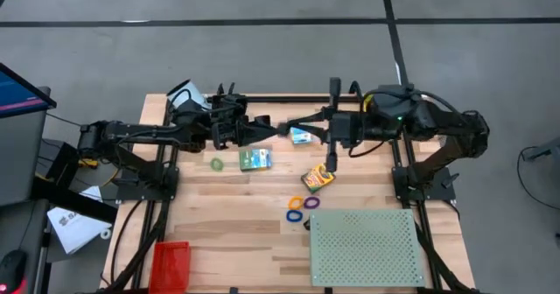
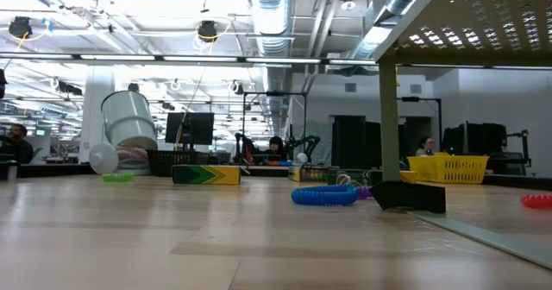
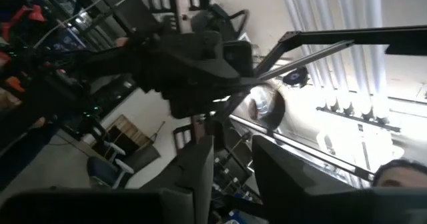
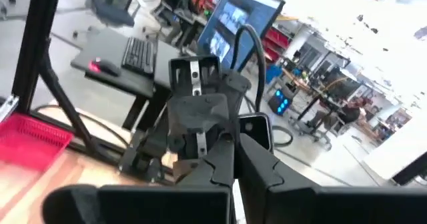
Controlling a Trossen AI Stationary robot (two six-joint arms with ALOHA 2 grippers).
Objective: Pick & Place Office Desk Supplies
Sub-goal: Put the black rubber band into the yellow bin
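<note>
Lying flat, green box (image 1: pixel 255 159), yellow-orange crayon box (image 1: pixel 318 178) tilted

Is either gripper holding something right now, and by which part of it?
No. The right gripper is shut and the left gripper faces it, open, both raised above the table, and no item is in either.

The boxes (image 1: pixel 255 159) are set mid-bench (image 1: pixel 227 215), the rings (image 1: pixel 302 205) between them and the perforated board (image 1: pixel 366 246) at the near right corner.
</note>
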